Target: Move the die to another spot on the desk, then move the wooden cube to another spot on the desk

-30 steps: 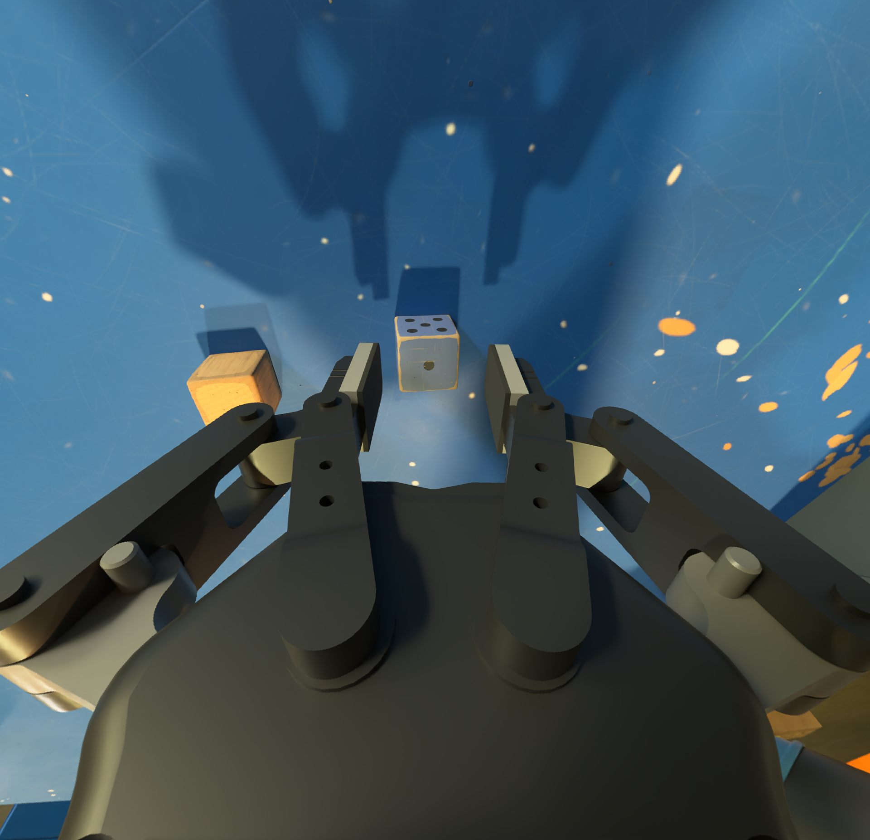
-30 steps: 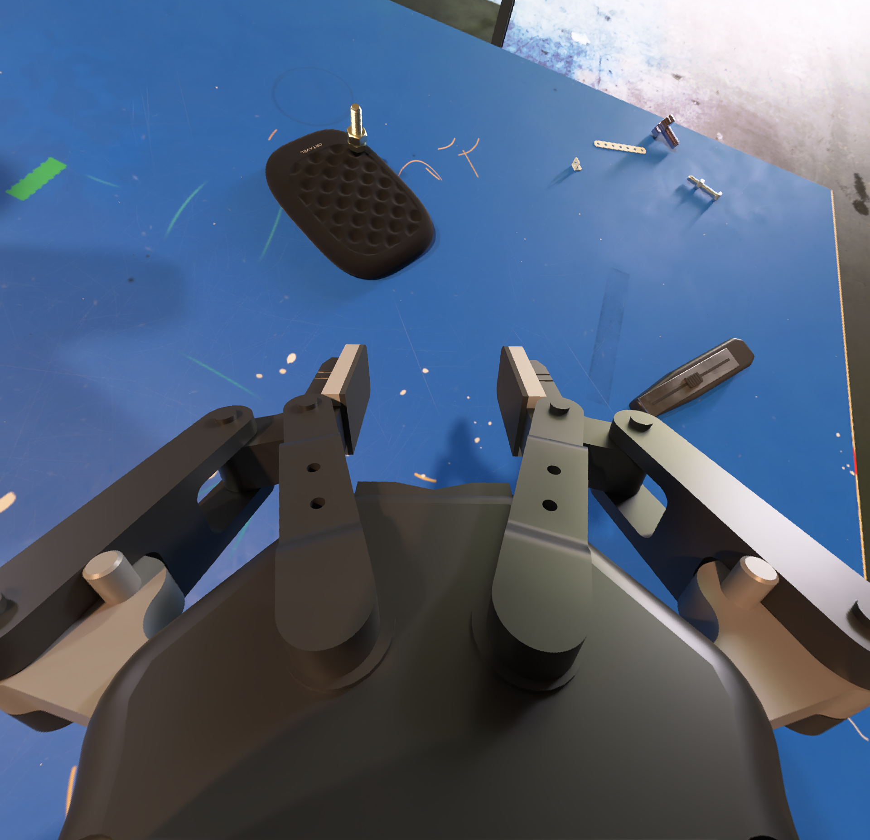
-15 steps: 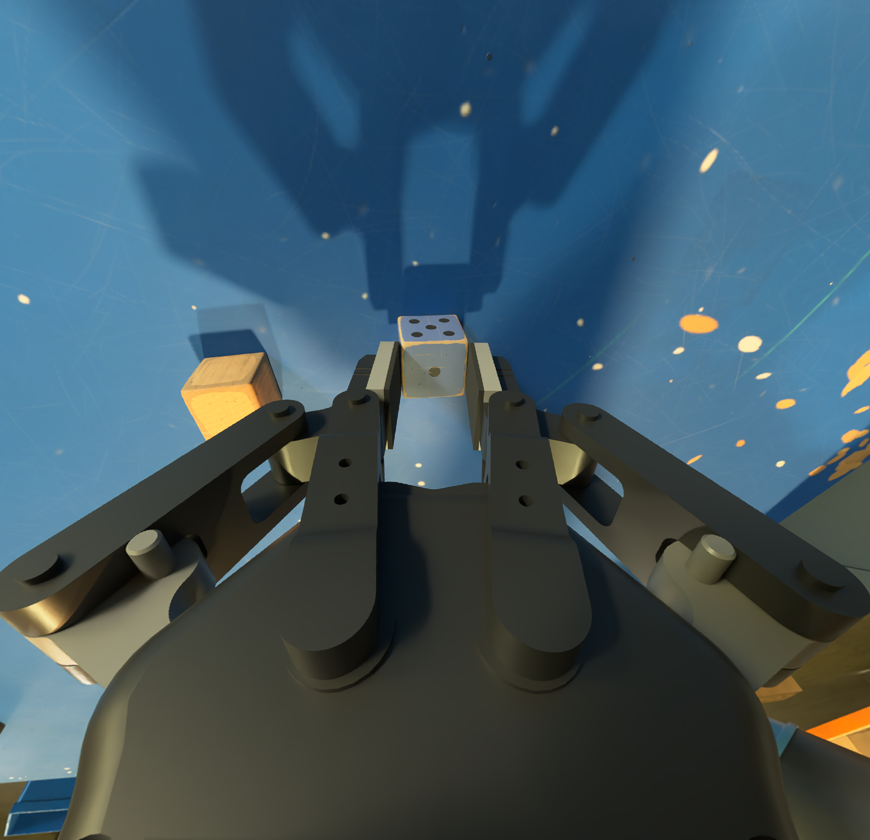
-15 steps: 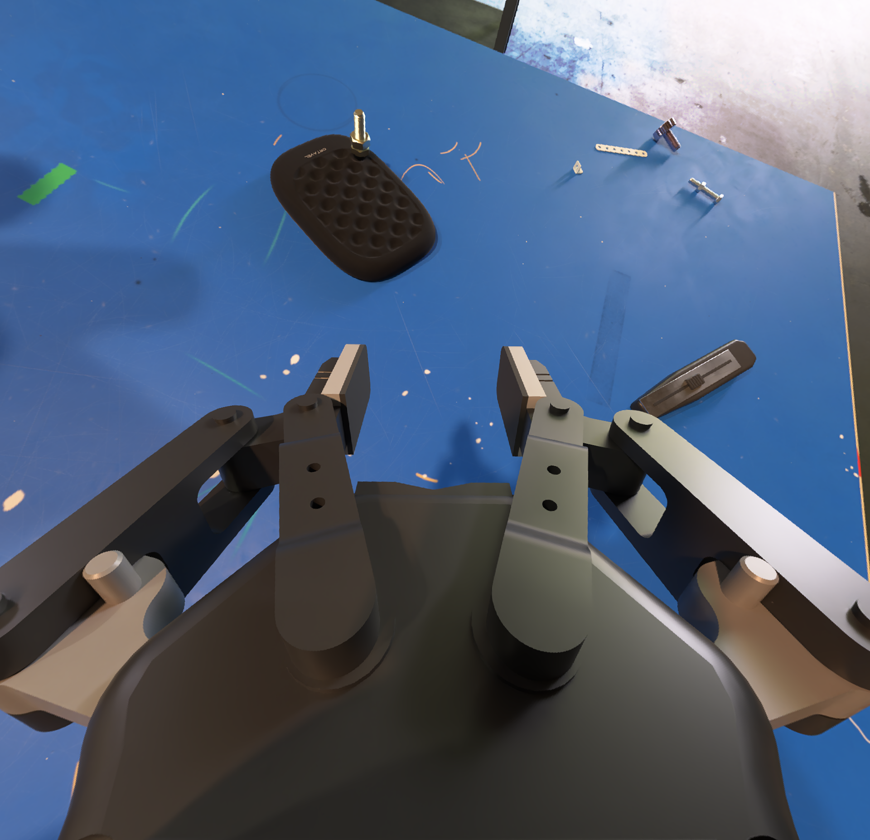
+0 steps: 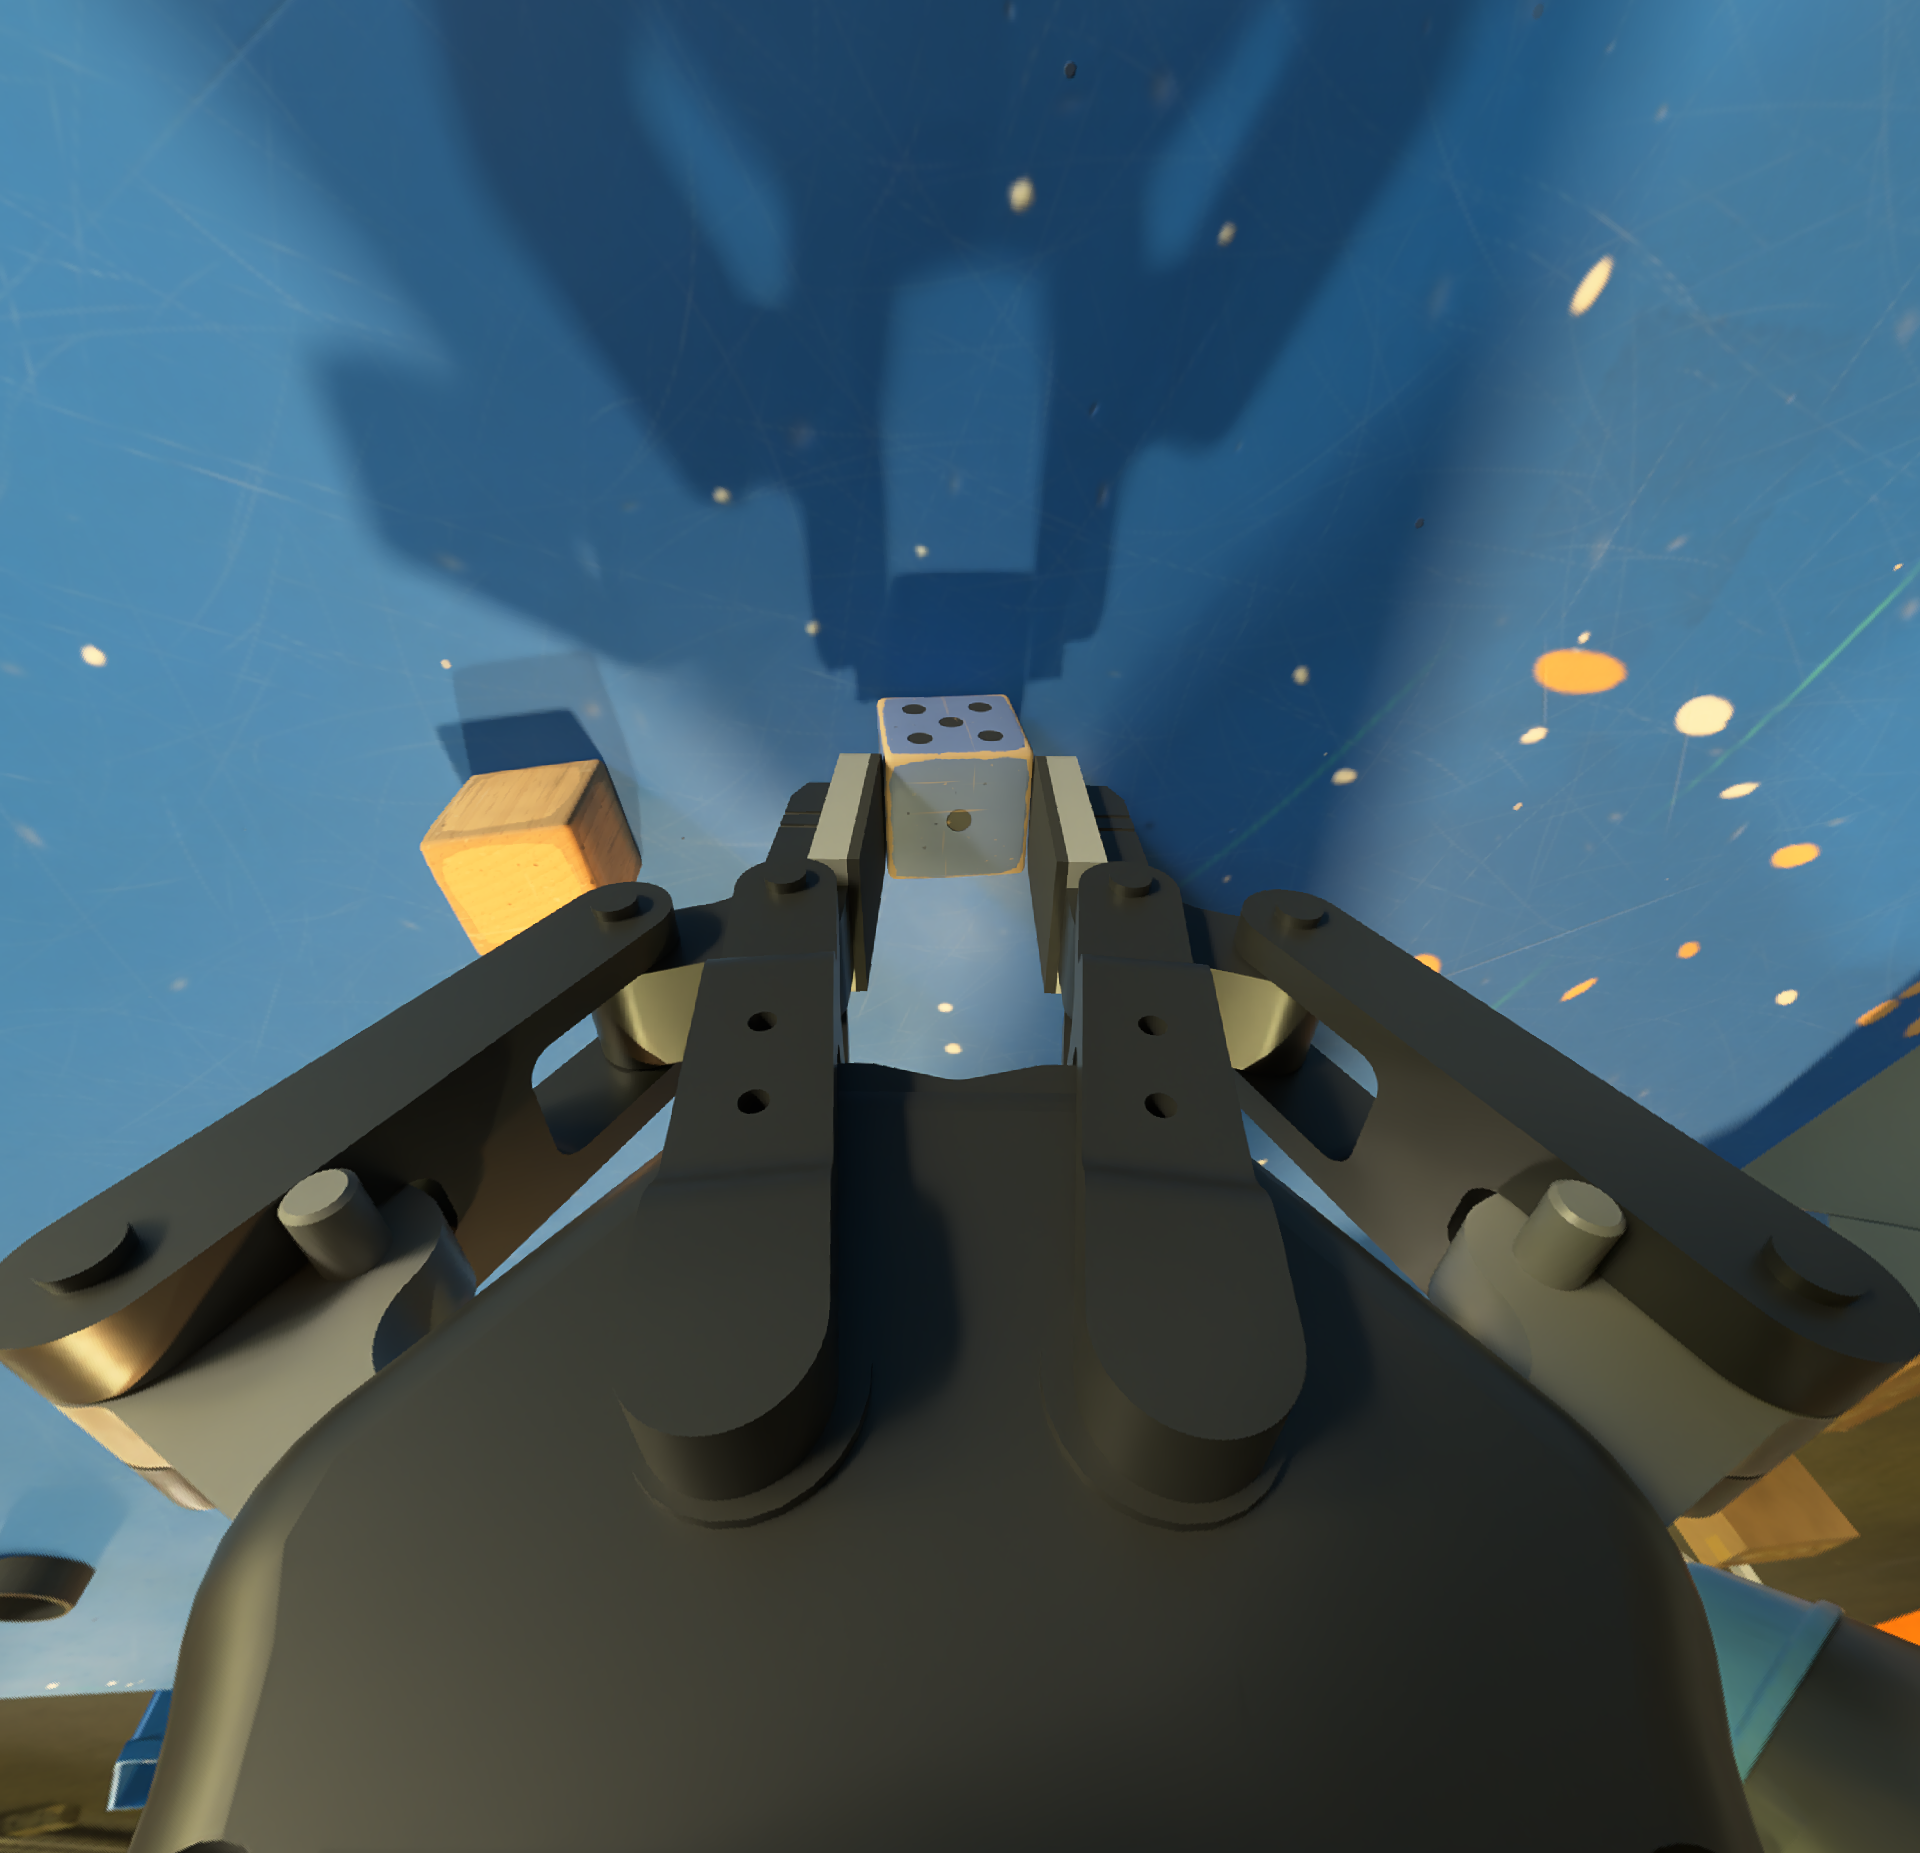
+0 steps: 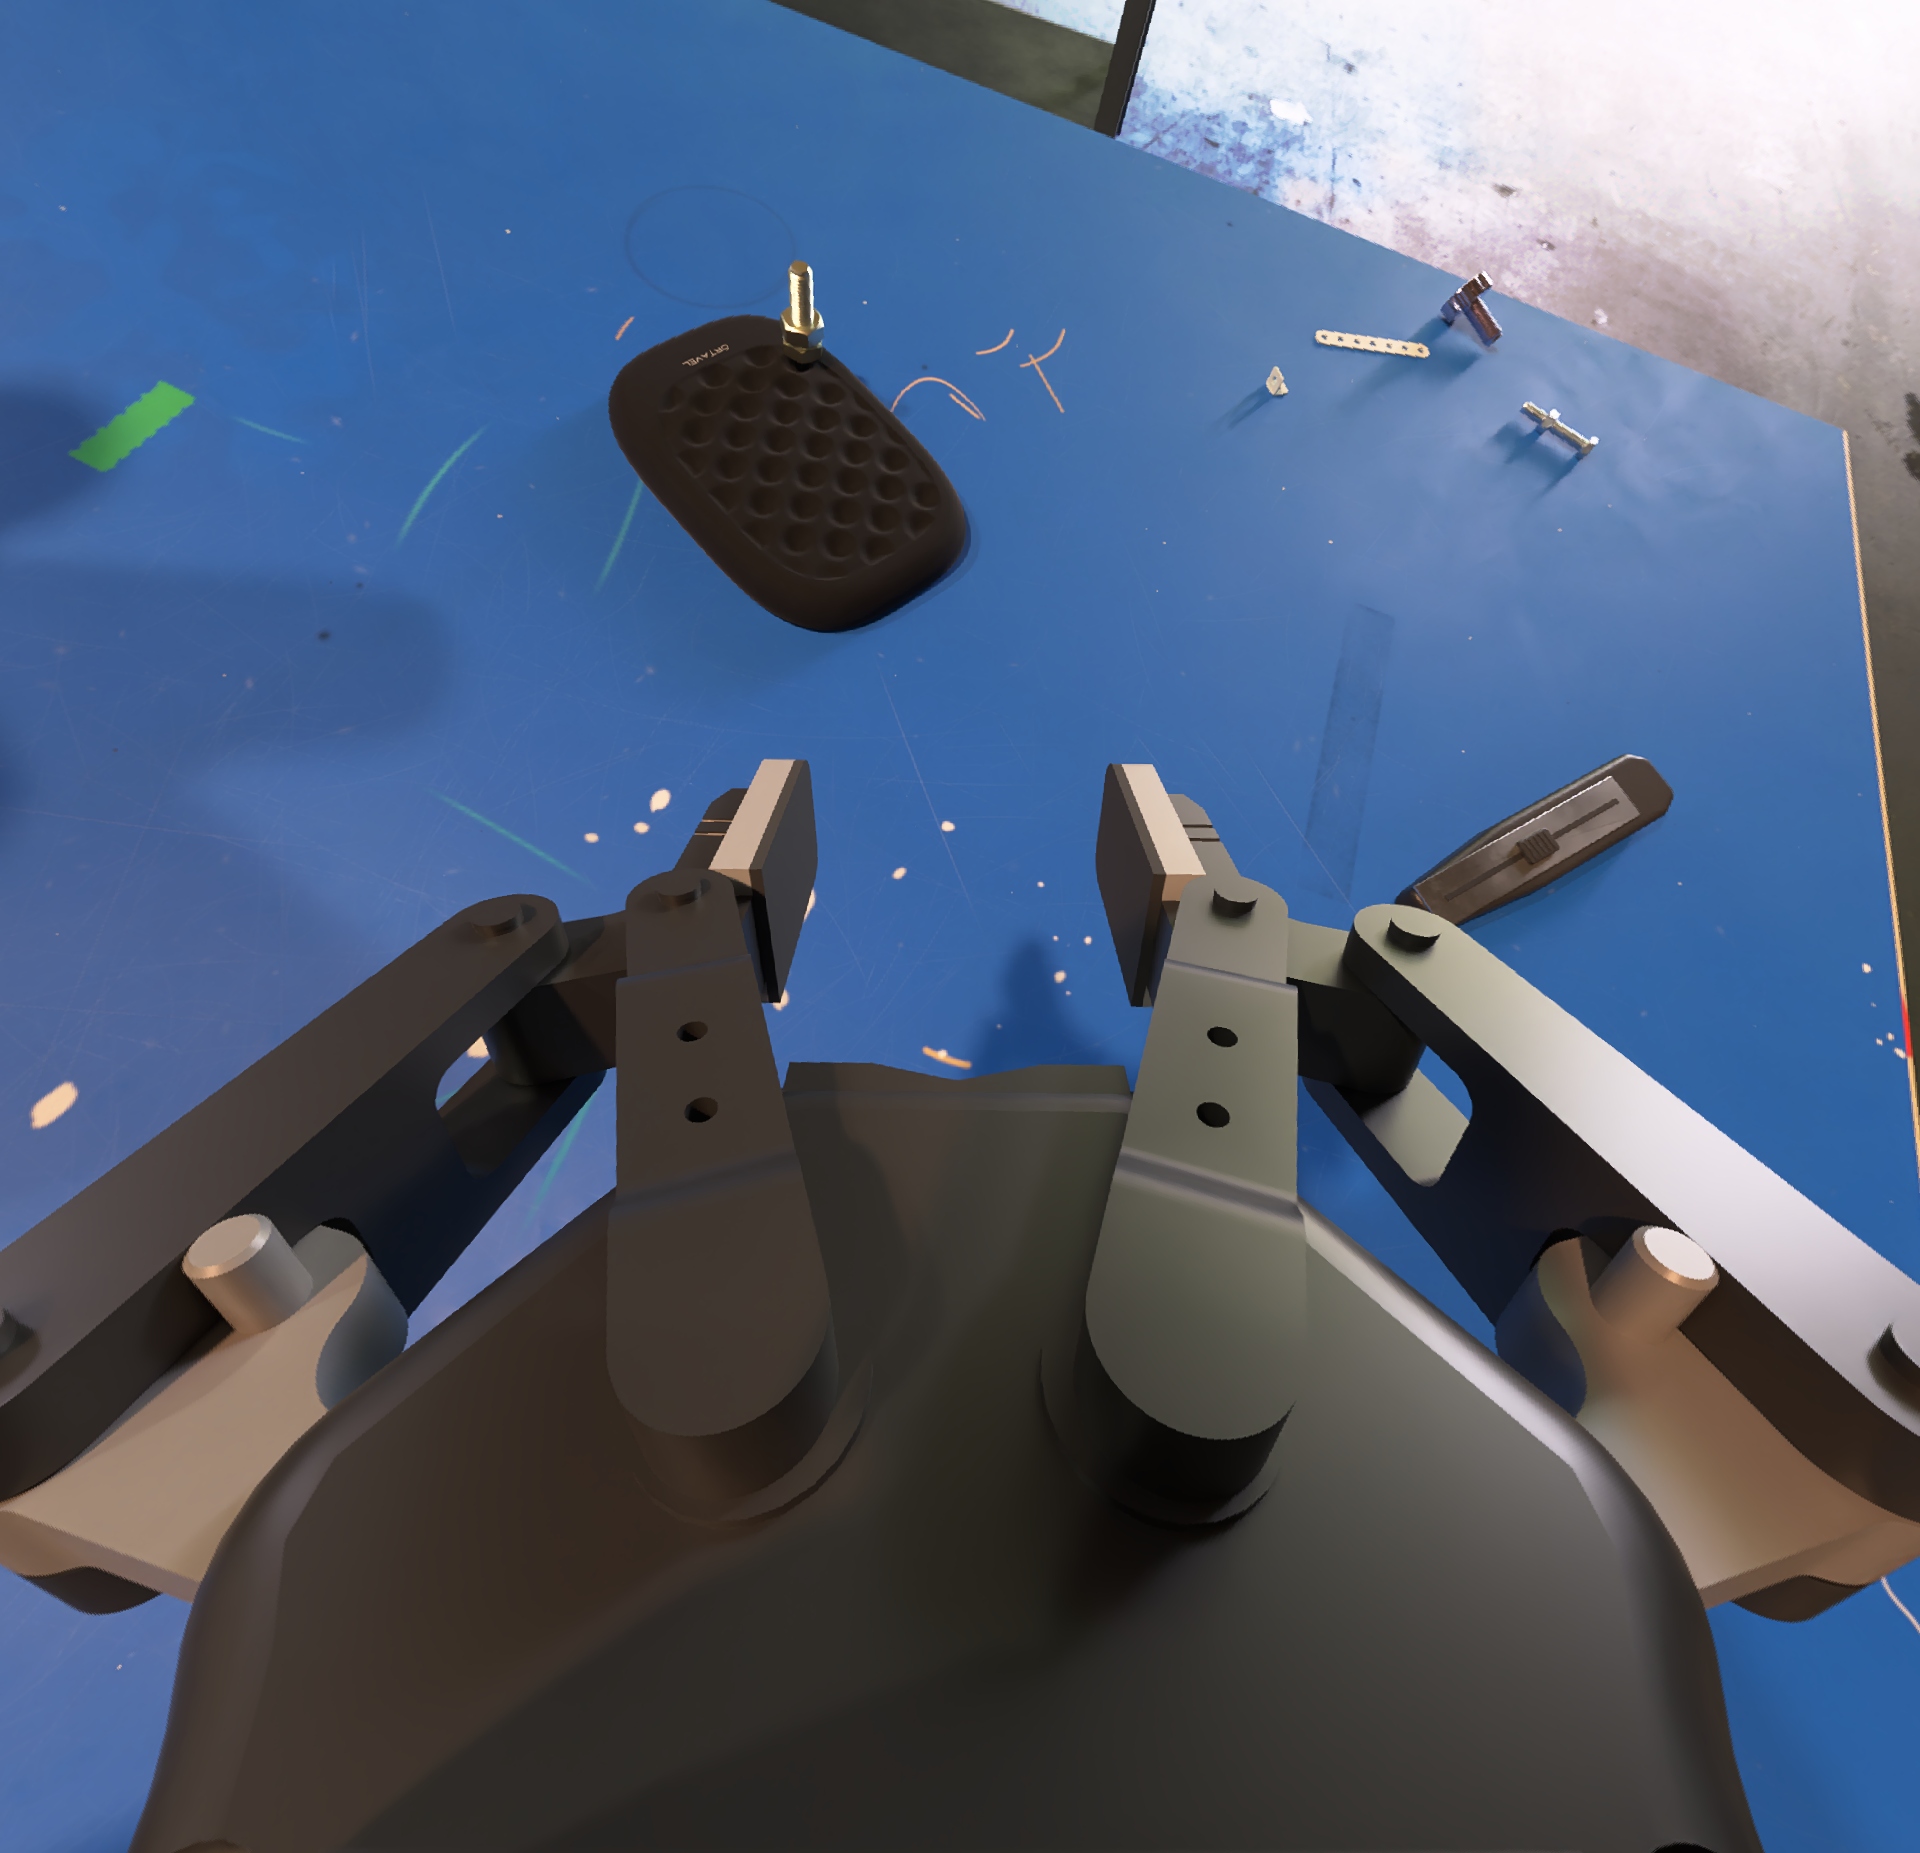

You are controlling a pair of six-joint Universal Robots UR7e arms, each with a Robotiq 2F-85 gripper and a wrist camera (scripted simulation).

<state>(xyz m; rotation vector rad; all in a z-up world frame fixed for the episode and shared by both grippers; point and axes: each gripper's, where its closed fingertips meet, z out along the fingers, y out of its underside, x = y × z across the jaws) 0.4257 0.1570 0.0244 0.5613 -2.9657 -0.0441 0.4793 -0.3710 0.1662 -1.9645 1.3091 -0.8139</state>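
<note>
In the left wrist view a white die (image 5: 956,801) with black pips sits between the pads of my left gripper (image 5: 958,816), which is shut on it, just above or on the blue desk (image 5: 312,349). A wooden cube (image 5: 525,847) rests on the desk a short way to the left of the left finger, apart from it. In the right wrist view my right gripper (image 6: 956,847) is open and empty above the blue desk (image 6: 312,712); neither the die nor the cube shows there.
In the right wrist view a black dimpled pad (image 6: 790,473) with a brass bolt (image 6: 800,312) lies ahead, a dark utility knife (image 6: 1538,842) to the right, small metal parts (image 6: 1371,343) and the desk's edge (image 6: 1870,660) at the far right. A dark round object (image 5: 42,1585) shows at lower left in the left wrist view.
My left gripper has closed from open onto the die and moved slightly; the desk marks have shifted in its view. The right gripper stays open, drifting slightly.
</note>
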